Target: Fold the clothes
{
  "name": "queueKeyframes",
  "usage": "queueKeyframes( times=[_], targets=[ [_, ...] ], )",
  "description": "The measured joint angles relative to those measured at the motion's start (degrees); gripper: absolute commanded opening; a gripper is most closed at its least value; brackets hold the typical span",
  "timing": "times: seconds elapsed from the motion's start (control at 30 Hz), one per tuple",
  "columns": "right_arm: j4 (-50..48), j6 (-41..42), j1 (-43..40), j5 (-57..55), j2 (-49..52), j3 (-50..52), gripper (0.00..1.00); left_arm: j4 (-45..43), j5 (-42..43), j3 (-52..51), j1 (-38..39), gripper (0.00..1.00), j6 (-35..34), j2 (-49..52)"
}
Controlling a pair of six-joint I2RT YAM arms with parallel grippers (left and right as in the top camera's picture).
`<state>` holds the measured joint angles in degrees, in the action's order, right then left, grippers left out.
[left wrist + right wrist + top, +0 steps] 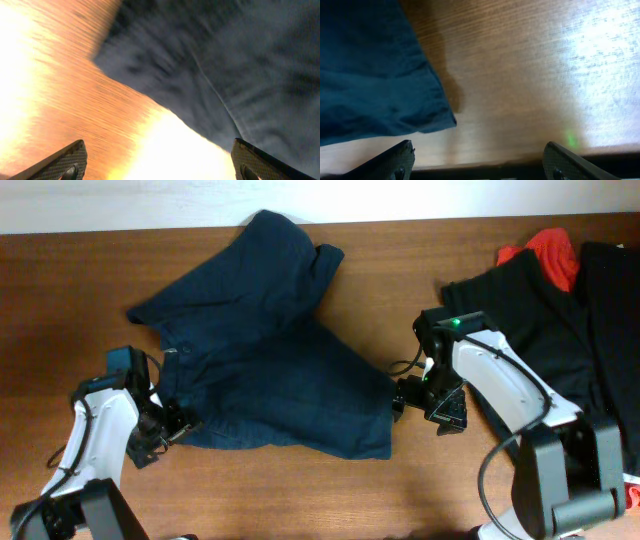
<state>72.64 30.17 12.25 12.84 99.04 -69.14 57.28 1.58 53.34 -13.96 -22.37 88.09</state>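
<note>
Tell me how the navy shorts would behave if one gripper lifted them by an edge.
Probably floppy: the shorts lie rumpled with soft creases, so a lifted edge would likely drape and sag. Likely light, since the cloth lies thin and flat at its corner. Pushed, they would probably bunch rather than slide whole across the wooden table.

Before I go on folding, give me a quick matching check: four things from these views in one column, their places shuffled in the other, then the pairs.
Column A
1. navy shorts
2. black garment
3. red garment
4. right gripper

Column B
a. small patch at the far edge of the table, on the right
b. open, beside the shorts' right hem
c. spread across the middle of the table
d. large dark spread on the table's right side

Pairs: 1-c, 2-d, 3-a, 4-b
</note>
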Motion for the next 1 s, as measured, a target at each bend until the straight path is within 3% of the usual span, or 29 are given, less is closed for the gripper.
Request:
queueKeyframes(
  times=[0.2,0.3,0.37,0.53,0.67,0.83,0.9,0.93,1.0],
  targets=[
    [-0.1,8.7,-0.1,5.2,-2.8,0.7,0.86,-11.6,-4.7,-7.2,0.0,0.89,-8.8,-0.7],
    [-2.1,12.1,0.2,11.6,-2.8,1.9,0.86,-17.6,-4.8,-12.4,0.0,0.74,-10.1,-0.7],
    [-3.4,15.3,1.3,13.5,-2.8,2.0,0.86,-21.7,-5.2,-13.5,0.0,0.44,-10.5,-1.4],
    [-6.8,20.5,4.0,14.0,-2.9,3.5,0.86,-25.7,-5.4,-13.8,0.0,0.11,-11.1,-1.5],
    [-12.4,24.8,4.4,13.2,-3.2,11.0,0.86,-24.4,-5.2,-13.7,0.0,0.01,-11.1,-1.5],
    [-20.5,27.6,9.3,15.8,-3.3,18.4,0.85,-18.7,-5.2,-13.4,0.0,0.01,-11.1,-1.8],
    [-26.3,31.2,12.6,15.2,-3.3,20.3,0.81,-14.6,-5.3,-13.3,0.0,0.01,-11.1,-1.9],
    [-28.1,32.7,13.4,14.0,-3.3,20.7,0.73,-13.7,-5.3,-13.3,0.0,0.01,-11.1,-1.9],
    [-30.4,36.3,15.0,9.0,-3.3,21.5,0.41,-11.6,-5.3,-13.3,0.0,0.00,-11.1,-2.0]
  ],
)
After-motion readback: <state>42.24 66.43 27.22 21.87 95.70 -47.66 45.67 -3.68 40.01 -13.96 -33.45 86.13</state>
